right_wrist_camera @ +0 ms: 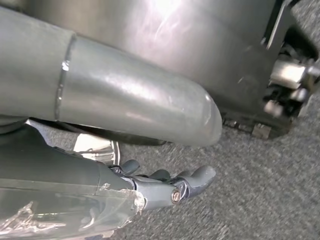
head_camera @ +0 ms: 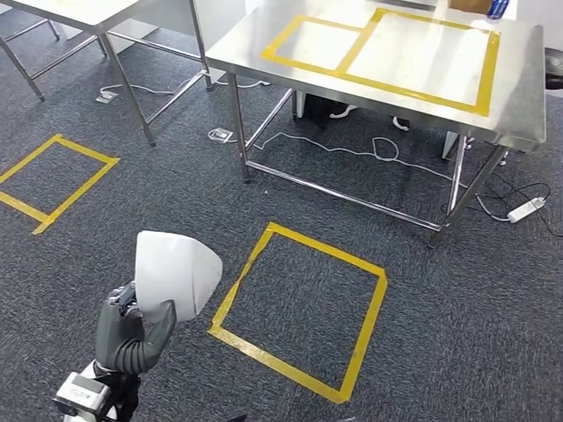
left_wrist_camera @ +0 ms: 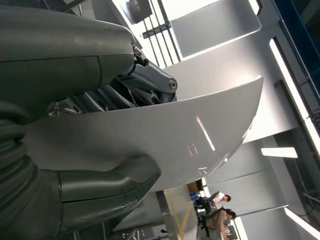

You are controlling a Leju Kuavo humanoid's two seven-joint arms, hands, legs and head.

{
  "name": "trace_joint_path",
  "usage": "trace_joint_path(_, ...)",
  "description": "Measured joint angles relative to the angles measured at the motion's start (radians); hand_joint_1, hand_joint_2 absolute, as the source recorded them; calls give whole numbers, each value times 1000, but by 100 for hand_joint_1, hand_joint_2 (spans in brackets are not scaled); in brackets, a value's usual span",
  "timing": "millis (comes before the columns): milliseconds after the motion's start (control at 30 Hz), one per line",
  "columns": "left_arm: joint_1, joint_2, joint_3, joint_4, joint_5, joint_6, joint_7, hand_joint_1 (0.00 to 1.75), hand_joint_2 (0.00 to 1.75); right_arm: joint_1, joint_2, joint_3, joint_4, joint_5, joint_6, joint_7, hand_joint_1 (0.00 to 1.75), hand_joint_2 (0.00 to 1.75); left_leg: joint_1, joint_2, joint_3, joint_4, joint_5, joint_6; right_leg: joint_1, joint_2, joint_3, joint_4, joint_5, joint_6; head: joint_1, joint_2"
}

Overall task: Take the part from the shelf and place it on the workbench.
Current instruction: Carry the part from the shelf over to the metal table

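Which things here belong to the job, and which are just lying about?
Job: white part, held in the left hand; steel workbench with yellow tape outlines.

Lying about: power strip, white cable, yellow floor squares, second table.

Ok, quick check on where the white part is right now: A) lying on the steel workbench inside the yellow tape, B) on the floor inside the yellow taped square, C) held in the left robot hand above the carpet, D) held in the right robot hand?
C: the left robot hand grips the white part over the carpet, with the steel workbench ahead and its taped area bare.
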Motion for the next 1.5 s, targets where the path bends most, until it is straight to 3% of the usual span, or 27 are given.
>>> trace_joint_path(33, 0, -1, 0, -2, 2, -2, -1, 175, 175, 1, 0, 0, 0, 1, -3, 1, 0, 0, 2, -4, 2, -1, 0, -6, -1, 3, 1, -3, 1, -6, 0, 0)
trace_joint_path(100, 2, -2, 2, -6, 3, -5, -3, 175, 175, -1, 0, 0, 0, 1, -9, 2, 0, 0, 5, -34, -12, 32, -25, -15, -5, 11, 7, -13, 4, -18, -3, 0)
trace_joint_path(167, 8, -2, 4, -8, 6, -7, -4, 175, 175, -4, 0, -1, 0, 0, -11, 2, 0, 0, 5, -69, -66, 139, -81, -20, -9, 22, 10, -17, 4, -25, -8, 0)
trace_joint_path(200, 12, -2, 4, -8, 8, -9, -5, 175, 175, -5, 0, -1, 0, -1, -11, 2, 0, 0, 5, -76, -101, 203, -107, -21, -9, 31, 10, -17, 4, -27, -9, 0)
trace_joint_path(233, 15, -2, 6, -8, 9, -10, -5, 175, 175, -6, 0, -1, 0, -2, -13, 2, 0, 0, 5, -78, -128, 249, -117, -22, -9, 40, 10, -17, 4, -27, -9, 0)
trace_joint_path(267, 18, -3, 7, -8, 10, -12, -6, 175, 175, -6, 0, -1, 0, 0, -18, 2, 0, 0, 5, -79, -141, 264, -107, -22, -10, 49, 11, -17, 3, -27, -9, 0)
trace_joint_path(300, 19, -3, 9, -8, 11, -13, -6, 175, 175, -5, 0, -1, 0, 6, -26, 2, 0, 0, 5, -80, -135, 242, -79, -22, -11, 58, 12, -16, 3, -27, -9, 0)
trace_joint_path(367, 20, -3, 13, -10, 11, -15, -6, 175, 175, -4, 0, -1, 0, 18, -40, 4, 0, 0, 7, -82, -85, 125, -2, -22, -13, 74, 15, -15, 1, -22, -10, 0)
trace_joint_path(400, 19, -4, 14, -11, 11, -17, -7, 175, 175, -4, 0, -1, 0, 21, -41, 6, 0, 0, 8, -86, -59, 64, 21, -20, -12, 80, 15, -11, -1, -17, -11, 0)
trace_joint_path(467, 18, -5, 15, -13, 11, -19, -7, 175, 175, -5, 0, -1, 0, 22, -37, 12, 0, 0, 10, -94, -35, 3, 34, -14, -7, 86, 8, -5, -7, -16, -11, 0)
trace_joint_path(567, 18, -10, 17, -14, 12, -25, -7, 175, 175, -4, 0, -1, 0, 23, -32, 21, 0, 0, 7, -98, -34, -4, 32, -3, -4, 83, 6, -10, -14, -40, -8, 0)
trace_joint_path(600, 18, -11, 18, -14, 13, -29, -7, 175, 175, -3, 0, -1, 0, 24, -32, 24, 0, 0, 6, -99, -34, -4, 31, 0, -4, 82, 9, -13, -12, -40, -7, 0)
trace_joint_path(733, 18, -12, 18, -14, 17, -40, -7, 175, 175, -4, 0, -1, 0, 28, -31, 27, 0, 0, 4, -100, -35, -4, 31, 8, -6, 81, 20, -26, 1, -12, -7, 0)
trace_joint_path(833, 18, -11, 18, -14, 18, -45, -10, 175, 175, -3, 0, -1, 0, 30, -31, 27, 0, 0, 3, -100, -35, -3, 31, 11, -7, 81, 23, -30, 3, 1, -8, 0)
trace_joint_path(1000, 16, -11, 20, -15, 40, -73, -28, 175, 175, -3, 1, -1, -1, 34, -27, 28, 0, 0, -1, -100, -25, -26, 18, 40, -14, 80, 26, -29, 18, 33, -9, 0)
trace_joint_path(1067, 17, -11, 21, -17, 47, -76, -31, 175, 175, -4, 1, -1, -1, 35, -23, 27, 0, 0, 2, -99, -3, -41, 11, 48, -14, 65, 12, 8, 6, 37, -3, 0)
trace_joint_path(1133, 18, -12, 24, -18, 50, -77, -32, 175, 175, -5, 1, -1, -2, 35, -22, 26, 0, 0, 4, -95, 16, -44, 4, 52, -15, 50, -38, 108, -42, 37, 3, 0)
trace_joint_path(1200, 20, -12, 25, -18, 50, -79, -32, 175, 175, -2, 0, -1, -2, 35, -22, 26, 0, 0, 7, -90, 30, -44, -6, 46, -20, 46, -114, 230, -87, 38, 4, 0)
trace_joint_path(1233, 21, -12, 25, -18, 49, -80, -32, 175, 175, 0, 0, -1, -2, 35, -21, 26, 0, 0, 10, -89, 38, -44, -12, 40, -23, 44, -139, 256, -90, 41, 4, 0)
trace_joint_path(1267, 21, -12, 26, -18, 49, -80, -32, 175, 175, 2, 0, -1, -2, 35, -21, 27, 0, 0, 16, -89, 48, -44, -20, 33, -29, 42, -145, 245, -78, 47, 4, 0)
trace_joint_path(1367, 24, -12, 28, -18, 49, -80, -32, 175, 175, 7, 1, -1, -1, 35, -20, 27, 0, 0, 31, -88, 86, -40, -54, -2, -57, 25, -91, 71, 20, 83, 11, 0)
trace_joint_path(1400, 25, -12, 30, -18, 49, -80, -32, 175, 175, 7, 1, -1, -1, 35, -18, 27, 0, 0, 32, -88, 97, -41, -67, -14, -62, 21, -74, 30, 37, 81, 11, 0)
trace_joint_path(1433, 26, -12, 31, -19, 49, -80, -32, 175, 175, 6, 2, -1, -1, 34, -14, 27, 0, 0, 33, -87, 108, -47, -80, -26, -62, 19, -64, 10, 43, 71, 9, 0)
trace_joint_path(1500, 25, -12, 33, -21, 48, -81, -32, 175, 175, 2, 2, -1, -1, 34, -5, 27, 0, 0, 39, -87, 127, -50, -78, -44, -55, 28, -49, 11, 18, 36, 0, 0)
